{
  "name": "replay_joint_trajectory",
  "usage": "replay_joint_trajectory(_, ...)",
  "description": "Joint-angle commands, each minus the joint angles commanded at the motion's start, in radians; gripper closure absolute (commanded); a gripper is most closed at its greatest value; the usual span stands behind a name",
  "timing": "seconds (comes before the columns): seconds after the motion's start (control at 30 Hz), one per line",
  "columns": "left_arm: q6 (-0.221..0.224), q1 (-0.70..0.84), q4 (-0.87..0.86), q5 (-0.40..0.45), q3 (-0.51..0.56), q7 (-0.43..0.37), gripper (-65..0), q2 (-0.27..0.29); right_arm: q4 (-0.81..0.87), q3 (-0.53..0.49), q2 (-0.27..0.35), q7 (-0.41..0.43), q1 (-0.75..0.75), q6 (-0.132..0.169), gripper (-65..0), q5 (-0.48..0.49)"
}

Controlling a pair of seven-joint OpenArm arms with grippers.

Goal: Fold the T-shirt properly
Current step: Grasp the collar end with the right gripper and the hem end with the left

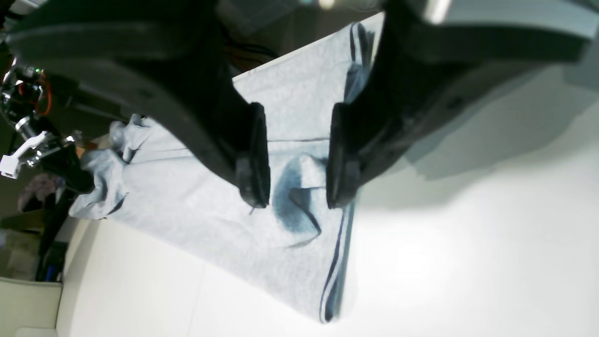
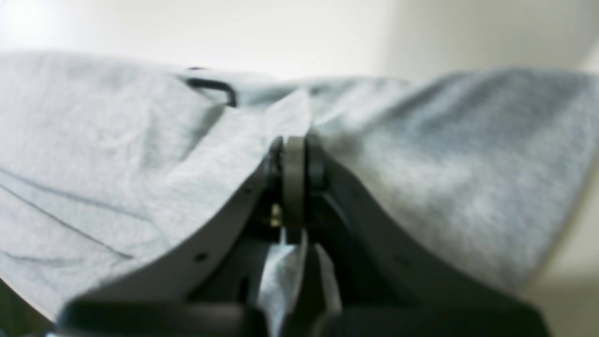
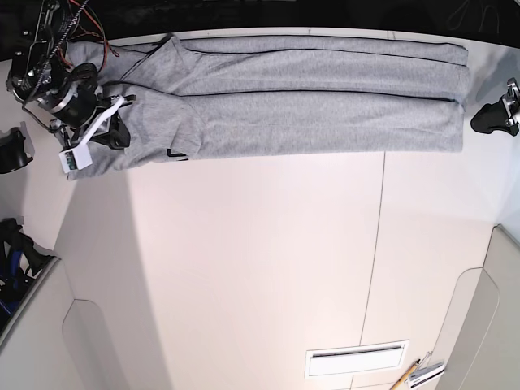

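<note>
Right now my right gripper (image 2: 294, 180) is clenched on a bunched fold of the T-shirt (image 3: 309, 97), grey cloth pinched between its closed jaws and draping away on both sides. My left gripper (image 1: 297, 161) hangs released, jaws apart above the hem corner at the far end, touching nothing I can see. Between them the shirt lies as a long folded band along the table (image 3: 260, 268) edge.
</note>
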Motion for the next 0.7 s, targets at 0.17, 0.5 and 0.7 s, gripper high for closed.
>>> replay_joint_trajectory(0.17, 0.000, 0.000, 0.000, 0.000, 0.000, 0.000, -24.1, 0.000, 0.000, 0.074, 0.005, -0.005, 0.000, 0.000, 0.0, 0.007)
replay_joint_trajectory(0.5, 0.000, 0.000, 0.000, 0.000, 0.000, 0.000, -24.1, 0.000, 0.000, 0.086, 0.005, -0.007, -0.012, 0.002, -1.9, -0.012)
replay_joint_trajectory(0.7, 0.000, 0.003, 0.000, 0.000, 0.000, 0.000, -24.1, 0.000, 0.000, 0.112, 0.004, -0.037, -0.022, -0.018, -16.5, -0.018)
